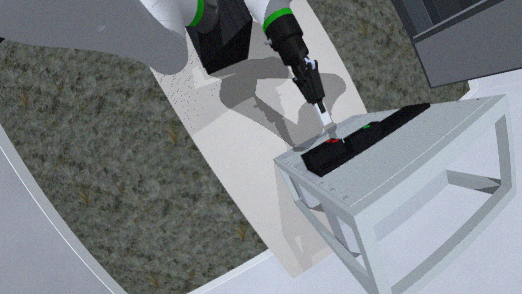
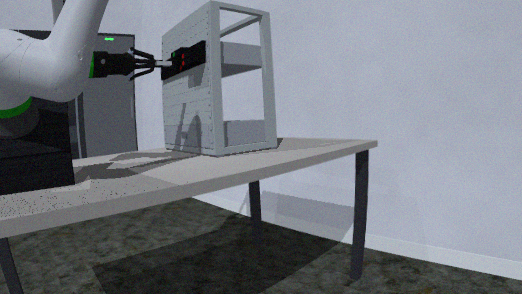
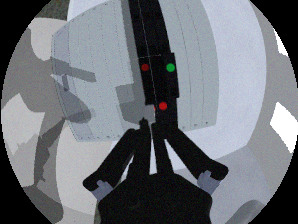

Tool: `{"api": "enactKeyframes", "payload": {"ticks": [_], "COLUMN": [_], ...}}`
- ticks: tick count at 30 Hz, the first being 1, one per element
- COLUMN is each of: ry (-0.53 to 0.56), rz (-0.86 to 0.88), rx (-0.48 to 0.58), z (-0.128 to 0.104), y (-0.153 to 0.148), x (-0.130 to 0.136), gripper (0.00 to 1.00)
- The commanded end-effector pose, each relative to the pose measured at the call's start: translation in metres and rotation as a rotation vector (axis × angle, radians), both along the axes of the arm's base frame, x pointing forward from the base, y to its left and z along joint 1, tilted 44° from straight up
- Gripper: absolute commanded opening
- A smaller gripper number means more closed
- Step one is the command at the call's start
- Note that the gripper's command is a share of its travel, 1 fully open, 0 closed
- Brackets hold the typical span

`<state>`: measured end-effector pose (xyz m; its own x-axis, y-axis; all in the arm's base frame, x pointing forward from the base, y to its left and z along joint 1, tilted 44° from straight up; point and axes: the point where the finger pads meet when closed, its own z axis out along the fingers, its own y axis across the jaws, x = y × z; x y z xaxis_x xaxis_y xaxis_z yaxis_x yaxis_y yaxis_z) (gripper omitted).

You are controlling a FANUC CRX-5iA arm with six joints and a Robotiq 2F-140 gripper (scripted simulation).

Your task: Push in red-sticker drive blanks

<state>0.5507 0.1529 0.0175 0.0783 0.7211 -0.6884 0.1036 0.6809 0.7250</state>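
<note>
A grey open-frame rack [image 2: 217, 80] stands on the table, with a row of black drive blanks [image 1: 360, 139] across the upper part of its front face. Two blanks carry red stickers [image 3: 145, 67] [image 3: 162, 106]; one carries a green sticker [image 3: 170, 67]. In the exterior view the red stickers [image 2: 183, 59] show on the black row. My gripper [image 1: 326, 120] is shut and empty, its fingertips right at the front of the row near the red-stickered blanks. It also shows in the exterior view [image 2: 162, 63] and the wrist view [image 3: 152, 125].
The rack sits near the table's far end [image 2: 320, 145]. A dark grey cabinet [image 1: 460, 35] stands behind the rack, beside the robot's base [image 2: 30, 165].
</note>
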Motion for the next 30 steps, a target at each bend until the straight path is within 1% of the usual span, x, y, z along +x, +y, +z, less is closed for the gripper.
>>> {"api": "enactKeyframes", "payload": {"ticks": [1,2,6,10,20,22,27,30], "ry": [0.001,0.001,0.001,0.001,0.001,0.001,0.001,0.001], "rz": [0.001,0.001,0.001,0.001,0.001,0.001,0.001,0.001], "rx": [0.000,0.000,0.000,0.000,0.000,0.000,0.000,0.000], "z": [0.012,0.012,0.026,0.034,0.037,0.037,0.036,0.036], "y": [-0.011,-0.011,-0.026,-0.034,-0.038,-0.039,-0.042,-0.042], "x": [-0.001,-0.001,-0.003,-0.004,-0.003,0.004,0.030,0.035], "gripper": [0.00,0.00,0.00,0.00,0.00,0.00,0.00,0.00]}}
